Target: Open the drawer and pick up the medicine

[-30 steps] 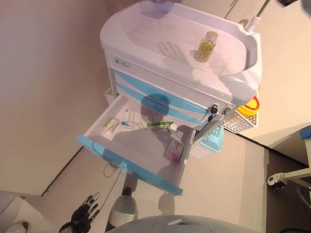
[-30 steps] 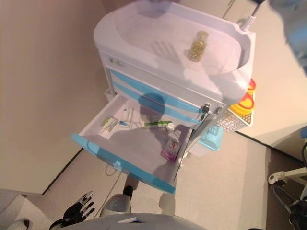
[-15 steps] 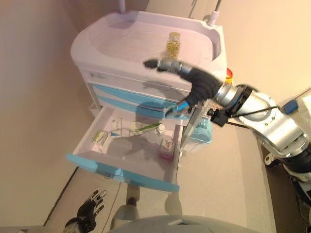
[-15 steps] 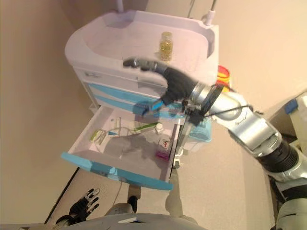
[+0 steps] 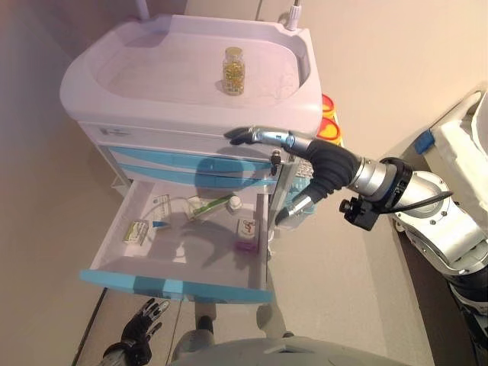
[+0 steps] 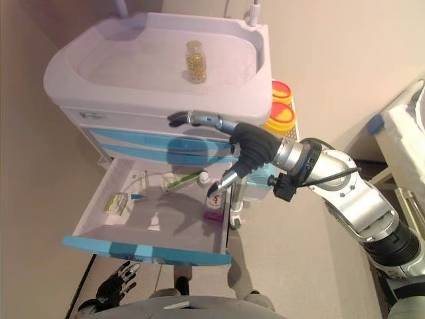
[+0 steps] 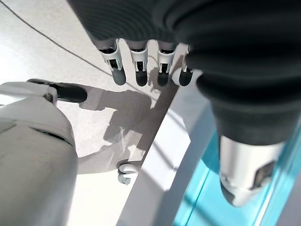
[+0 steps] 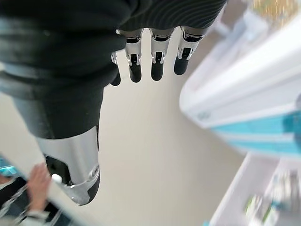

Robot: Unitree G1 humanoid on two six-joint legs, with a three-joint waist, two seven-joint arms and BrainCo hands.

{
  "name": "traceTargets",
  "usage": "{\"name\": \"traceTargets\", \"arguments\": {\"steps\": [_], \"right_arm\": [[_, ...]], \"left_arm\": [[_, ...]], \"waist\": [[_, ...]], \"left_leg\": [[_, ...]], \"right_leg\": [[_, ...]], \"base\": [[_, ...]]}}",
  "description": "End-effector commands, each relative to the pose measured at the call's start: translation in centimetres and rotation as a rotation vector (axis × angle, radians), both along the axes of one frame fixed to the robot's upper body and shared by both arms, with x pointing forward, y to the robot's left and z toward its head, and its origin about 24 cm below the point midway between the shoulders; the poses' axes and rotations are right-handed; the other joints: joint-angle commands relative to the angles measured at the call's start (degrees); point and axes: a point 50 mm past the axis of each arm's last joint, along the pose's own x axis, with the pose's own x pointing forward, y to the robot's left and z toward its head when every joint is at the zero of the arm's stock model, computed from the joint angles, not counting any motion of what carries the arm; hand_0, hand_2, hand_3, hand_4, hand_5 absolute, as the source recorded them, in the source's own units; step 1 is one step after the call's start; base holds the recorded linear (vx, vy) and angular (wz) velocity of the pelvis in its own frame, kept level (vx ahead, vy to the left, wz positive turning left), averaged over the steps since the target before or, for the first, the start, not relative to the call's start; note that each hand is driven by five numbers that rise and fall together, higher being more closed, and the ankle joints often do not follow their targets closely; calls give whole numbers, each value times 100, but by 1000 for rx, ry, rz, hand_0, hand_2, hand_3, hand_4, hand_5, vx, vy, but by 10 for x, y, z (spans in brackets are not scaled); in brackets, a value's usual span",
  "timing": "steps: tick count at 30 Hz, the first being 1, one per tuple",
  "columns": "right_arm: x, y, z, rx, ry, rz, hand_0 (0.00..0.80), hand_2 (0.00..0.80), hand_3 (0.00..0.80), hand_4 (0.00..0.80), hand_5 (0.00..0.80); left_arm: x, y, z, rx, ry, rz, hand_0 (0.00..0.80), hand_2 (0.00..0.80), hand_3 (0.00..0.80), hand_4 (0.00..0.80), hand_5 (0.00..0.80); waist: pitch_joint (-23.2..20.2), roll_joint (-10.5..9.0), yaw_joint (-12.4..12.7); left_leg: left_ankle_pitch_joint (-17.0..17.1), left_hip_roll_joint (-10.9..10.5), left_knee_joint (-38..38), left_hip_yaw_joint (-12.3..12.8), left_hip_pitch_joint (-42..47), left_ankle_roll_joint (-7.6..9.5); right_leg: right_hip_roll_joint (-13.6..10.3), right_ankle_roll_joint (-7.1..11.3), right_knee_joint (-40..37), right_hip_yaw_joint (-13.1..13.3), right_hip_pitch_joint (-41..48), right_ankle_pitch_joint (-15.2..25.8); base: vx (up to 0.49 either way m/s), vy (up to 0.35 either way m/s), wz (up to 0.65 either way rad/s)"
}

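Note:
A white cart (image 5: 114, 84) with blue drawer fronts stands before me. Its low drawer (image 5: 175, 286) is pulled out. Inside lie a green-and-white box (image 5: 138, 231), a green tube (image 5: 207, 206), a small white bottle (image 5: 235, 203), a small white box (image 5: 245, 227) and a pink box (image 5: 245, 245). A glass bottle of yellow capsules (image 5: 234, 71) stands on the cart top. My right hand (image 5: 328, 171) is open and empty above the drawer's right side, fingers (image 5: 263, 137) pointing left across the upper drawer fronts, thumb (image 5: 293, 210) hanging down. My left hand (image 5: 141, 328) is open, low in front of the drawer.
Yellow containers (image 5: 328, 126) and a light-blue basket (image 6: 265, 183) hang on the cart's right side. A white bed or trolley (image 5: 457, 145) stands at the far right. A wall runs along the left. A person's hand (image 8: 37, 176) shows in the right wrist view.
The camera has shifted. My right arm has come in from the upper right and dropped from in front of the cart top to drawer height. The left hand has stayed low.

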Motion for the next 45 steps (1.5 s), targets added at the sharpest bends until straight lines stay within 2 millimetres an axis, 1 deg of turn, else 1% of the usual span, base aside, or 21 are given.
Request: {"name": "traceTargets", "arguments": {"steps": [1, 2, 5, 7, 9, 10, 12, 13, 15, 16, 18, 19, 20, 22, 25, 30, 35, 38, 41, 43, 45], "right_arm": [[-21, 7, 3, -29, 65, 162, 0, 0, 0, 0, 0], [-21, 8, -3, -45, 109, 177, 0, 0, 0, 0, 0], [-21, 14, -29, -87, 331, 250, 0, 0, 0, 0, 0], [-22, 18, -48, -92, 501, 310, 0, 0, 0, 0, 0], [-25, 21, -59, -85, 615, 357, 0, 0, 0, 0, 0], [-28, 25, -70, -69, 727, 421, 0, 0, 0, 0, 0], [-34, 32, -86, -47, 843, 484, 0, 0, 0, 0, 0], [-38, 36, -95, -23, 938, 514, 0, 0, 0, 0, 0], [-44, 45, -117, 14, 1064, 528, 0, 0, 0, 0, 0], [-44, 48, -132, 42, 1120, 497, 0, 0, 0, 0, 0], [-46, 52, -148, 71, 1178, 454, 0, 0, 0, 0, 0], [-48, 52, -162, 85, 1225, 417, 0, 0, 0, 0, 0], [-50, 51, -174, 104, 1267, 378, 0, 0, 0, 0, 0], [-52, 45, -188, 111, 1289, 319, 0, 0, 0, 0, 0], [-56, 35, -196, 117, 1310, 303, 0, 0, 0, 0, 0], [-60, 22, -195, 143, 1342, 347, 0, 0, 0, 0, 0], [-63, 11, -204, 182, 1398, 323, 0, 0, 0, 0, 0], [-63, 1, -216, 201, 1433, 278, 0, 0, 0, 0, 0], [-60, -12, -229, 209, 1444, 204, 0, 0, 0, 0, 0], [-58, -23, -238, 217, 1444, 133, 0, 0, 0, 0, 0], [-54, -33, -243, 236, 1437, 76, 0, 0, 0, 0, 0]], "left_arm": [[10, 0, 3, 70, -18, -157, 0, 0, 0, 0, 0], [13, -1, 4, 84, -17, -181, 0, 0, 0, 0, 0], [24, -4, 6, 160, -4, -333, 0, 0, 0, 0, 0], [33, -6, 7, 261, 14, -484, 0, 0, 0, 0, 0], [38, -6, 7, 331, 30, -585, 0, 0, 0, 0, 0], [42, -6, 7, 397, 54, -675, 0, 0, 0, 0, 0], [51, -6, 8, 470, 66, -774, 0, 0, 0, 0, 0], [56, -7, 9, 526, 64, -846, 0, 0, 0, 0, 0], [68, -8, 13, 598, 53, -920, 0, 0, 0, 0, 0], [78, -9, 16, 633, 32, -944, 0, 0, 0, 0, 0], [88, -11, 19, 653, 12, -942, 0, 0, 0, 0, 0], [95, -12, 22, 662, -7, -933, 0, 0, 0, 0, 0], [102, -14, 25, 682, -26, -920, 0, 0, 0, 0, 0], [113, -13, 31, 701, -67, -879, 0, 0, 0, 0, 0], [131, -10, 42, 721, -116, -806, 0, 0, 0, 0, 0], [149, 1, 58, 737, -191, -686, 0, 0, 0, 0, 0], [167, 19, 84, 711, -338, -467, 0, 0, 0, 0, 0], [181, 29, 104, 677, -433, -375, 0, 0, 0, 0, 0], [192, 39, 121, 676, -487, -335, 0, 0, 0, 0, 0], [202, 50, 140, 678, -536, -315, 0, 0, 0, 0, 0], [212, 62, 161, 738, -559, -319, 0, 0, 0, 0, 0]], "waist": [[62, 69, 89], [71, 66, 71], [124, 52, -5], [185, 62, -76], [227, 76, -134], [269, 95, -194], [326, 130, -271], [354, 155, -318], [412, 217, -396], [450, 269, -453], [501, 315, -508], [556, 362, -556], [616, 403, -616], [728, 450, -721], [891, 478, -869], [1077, 459, -1045], [1279, 434, -1201], [1424, 411, -1254], [1606, 381, -1311], [1772, 331, -1358], [1932, 277, -1404]], "left_leg": [[-735, 96, 452, -187, 73, 98], [-742, 98, 467, -178, 76, 102], [-758, 115, 530, -136, 64, 114], [-768, 123, 582, -111, 52, 120], [-779, 129, 628, -82, 43, 120], [-794, 134, 674, -58, 36, 128], [-824, 140, 757, -18, 26, 130], [-840, 141, 807, 0, 23, 133], [-883, 140, 915, 37, 8, 141], [-884, 140, 966, 61, -7, 140], [-898, 144, 1032, 87, -43, 144], [-901, 148, 1070, 106, -79, 145], [-910, 143, 1107, 128, -121, 146], [-927, 128, 1178, 177, -201, 142], [-952, 109, 1267, 261, -297, 142], [-957, 87, 1371, 387, -419, 126], [-983, 58, 1562, 479, -616, 126], [-996, 56, 1714, 507, -793, 117], [-1034, 75, 1892, 529, -979, 120], [-1054, 102, 2074, 569, -1197, 124], [-1058, 151, 2233, 605, -1395, 130]], "right_leg": [[-134, 73, 194, -123, -489, 571], [-129, 71, 214, -99, -500, 564], [-115, 74, 276, -7, -563, 553], [-98, 74, 300, 69, -600, 554], [-89, 80, 320, 130, -628, 551], [-83, 87, 344, 194, -660, 545], [-77, 104, 385, 268, -701, 532], [-78, 111, 407, 311, -719, 528], [-85, 133, 450, 403, -752, 508], [-93, 143, 479, 442, -781, 506], [-109, 151, 516, 486, -827, 497], [-123, 151, 546, 506, -870, 492], [-136, 152, 563, 537, -920, 495], [-156, 151, 585, 593, -1009, 510], [-178, 143, 638, 689, -1136, 527], [-192, 142, 657, 799, -1279, 584], [-199, 128, 727, 931, -1522, 631], [-191, 108, 798, 980, -1704, 669], [-167, 85, 836, 1024, -1868, 716], [-123, 55, 872, 1076, -2061, 782], [-75, 30, 921, 1108, -2247, 852]], "base": [[0, 0, 0], [0, 0, 0], [4, -16, -5], [2, -13, -15], [-1, 2, -7], [-3, 15, -12], [7, 21, -24], [30, 38, -21], [33, 65, -20], [23, 76, -23], [1, 73, -15], [-39, 99, -22], [-68, 120, -24], [-79, 108, -14], [-75, 92, -17], [-45, 63, -15], [-45, 63, -21], [-64, 39, -7], [-77, 28, -6], [-114, 12, -8], [-117, 5, -5]]}}
